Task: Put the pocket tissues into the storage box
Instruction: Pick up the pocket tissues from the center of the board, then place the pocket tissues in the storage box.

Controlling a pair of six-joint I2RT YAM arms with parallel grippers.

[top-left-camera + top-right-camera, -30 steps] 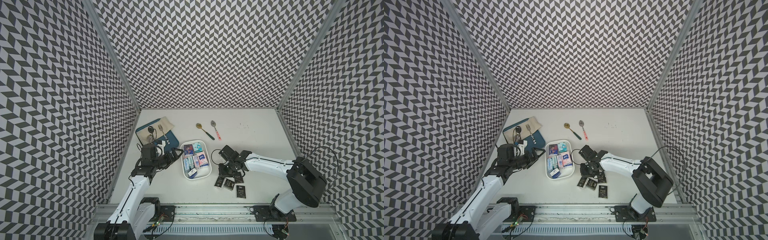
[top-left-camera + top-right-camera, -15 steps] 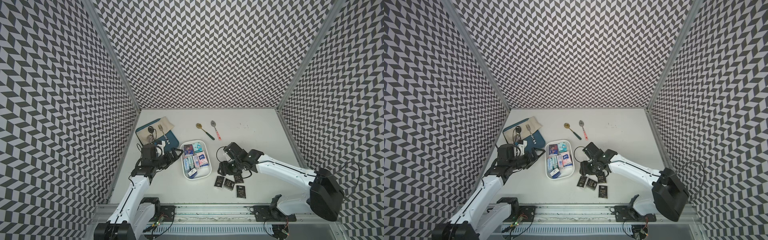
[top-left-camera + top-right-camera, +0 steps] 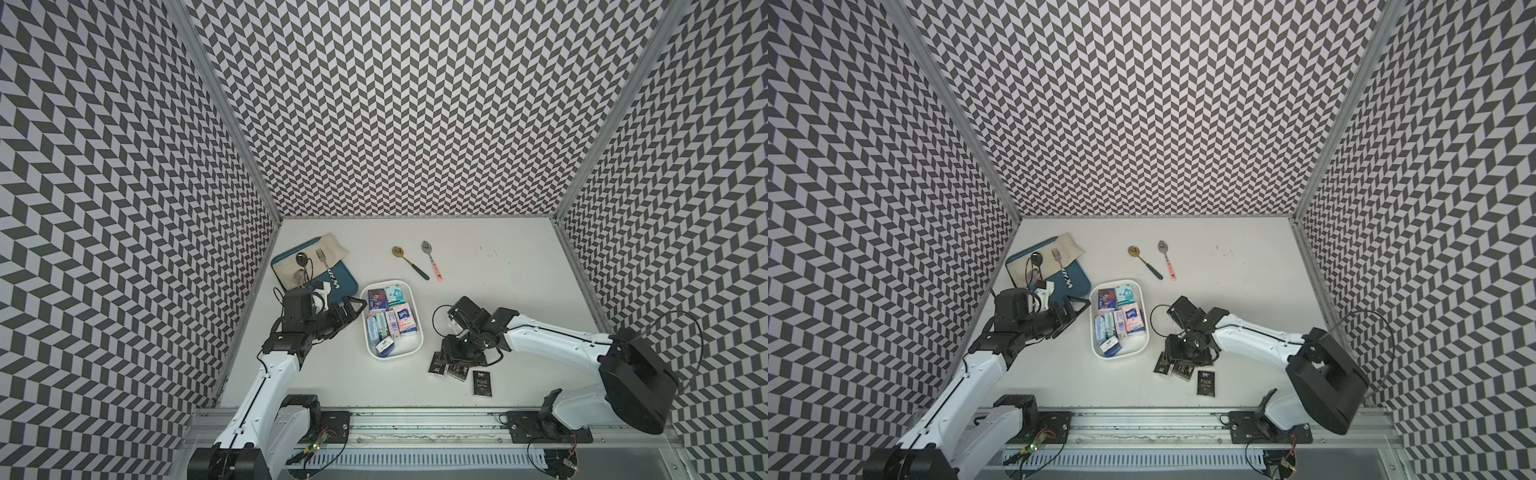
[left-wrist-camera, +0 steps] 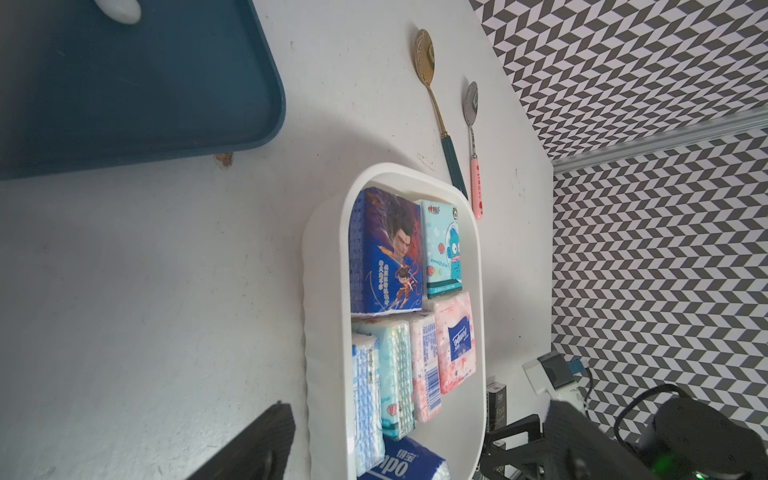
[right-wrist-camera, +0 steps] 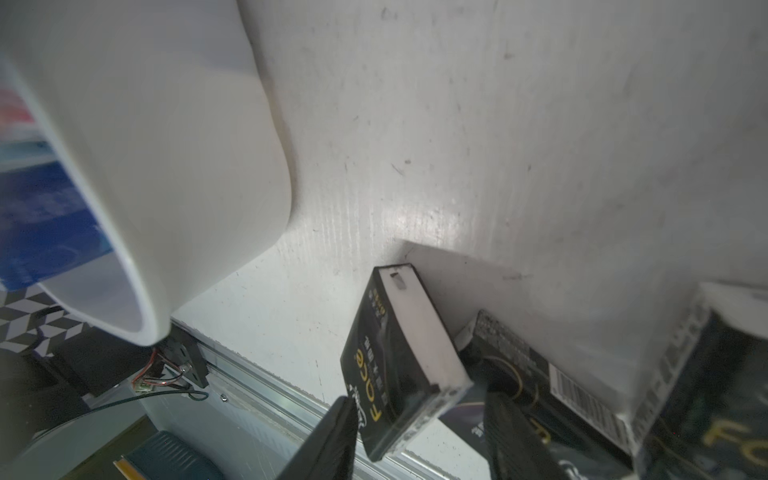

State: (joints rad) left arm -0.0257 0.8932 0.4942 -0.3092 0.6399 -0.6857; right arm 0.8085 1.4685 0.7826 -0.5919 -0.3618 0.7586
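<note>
The white storage box (image 3: 399,358) (image 3: 1125,355) holds several pocket tissues: a blue one (image 3: 377,300), a teal one (image 3: 395,294) and a pink one (image 4: 455,340) among them. Four black "Face" packets (image 3: 483,382) (image 3: 1182,370) lie on the table right of the box. My right gripper (image 3: 451,359) (image 5: 419,415) is down on the leftmost of them. That black packet (image 5: 395,365) stands tilted between the open jaws, against one finger (image 5: 328,440) with a gap to the other. My left gripper (image 3: 353,309) hangs open beside the box's left wall (image 4: 324,311).
A teal tray (image 3: 345,286) with a beige cloth, a fork and a spoon sits at the back left, just behind my left gripper. Two spoons (image 3: 409,262) (image 3: 432,259) lie behind the box. The metal front rail (image 3: 415,419) runs close to the black packets.
My right gripper has come down toward the front onto the black packets, going from shut to open around one. The right arm's base link has swung. The left arm is unchanged.
</note>
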